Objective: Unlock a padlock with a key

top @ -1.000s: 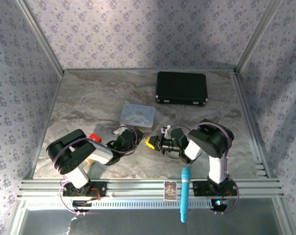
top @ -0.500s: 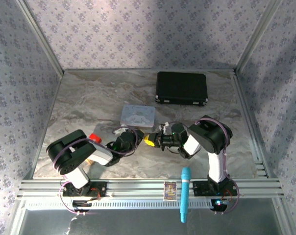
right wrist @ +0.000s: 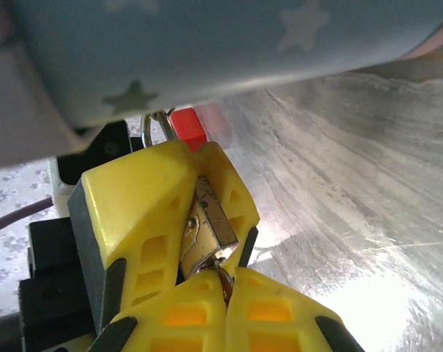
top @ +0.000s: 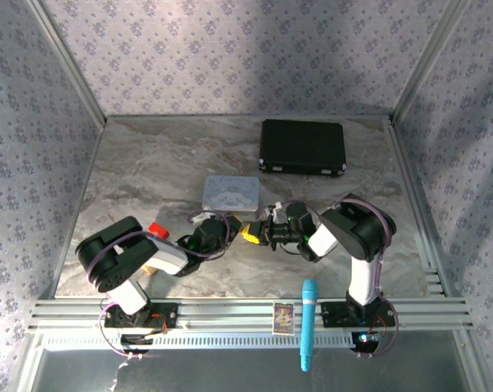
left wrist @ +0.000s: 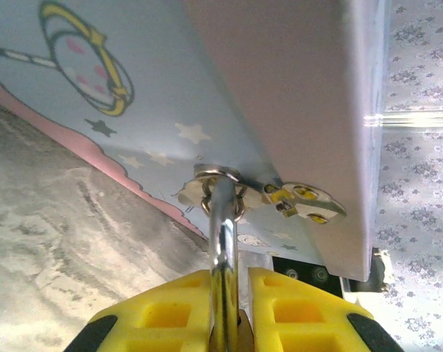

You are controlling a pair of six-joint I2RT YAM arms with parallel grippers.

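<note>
Left end effector point(left wrist: 225, 284) of mine is closed tight on the padlock point(right wrist: 207, 229). My right wrist camera shows its yellow fingers point(right wrist: 133, 213) pinching the small brass body from both sides. My left wrist camera shows the thin silvery shackle point(left wrist: 223, 238) rising from between them to a small metal ring point(left wrist: 220, 192) at the edge of the pastel tin point(left wrist: 97, 139). My right end effector point(right wrist: 225, 293) meets the padlock from the opposite side, its two fingertips pressed together on a thin dark sliver, the key point(right wrist: 223, 281), whose tip touches the underside of the lock. I cannot tell how far in it sits. From above, the padlock hangs between my two end effectors, just in front of the tin's near right corner. A small red piece point(top: 157, 229) lies beside my left arm on the marbled tabletop point(top: 140, 163). A shut black case point(top: 302, 147) sits well apart near the far right edge. A blue cylinder point(top: 308, 322) rests on the rail by my right base, with a small card point(top: 284, 317) just beside it.
</note>
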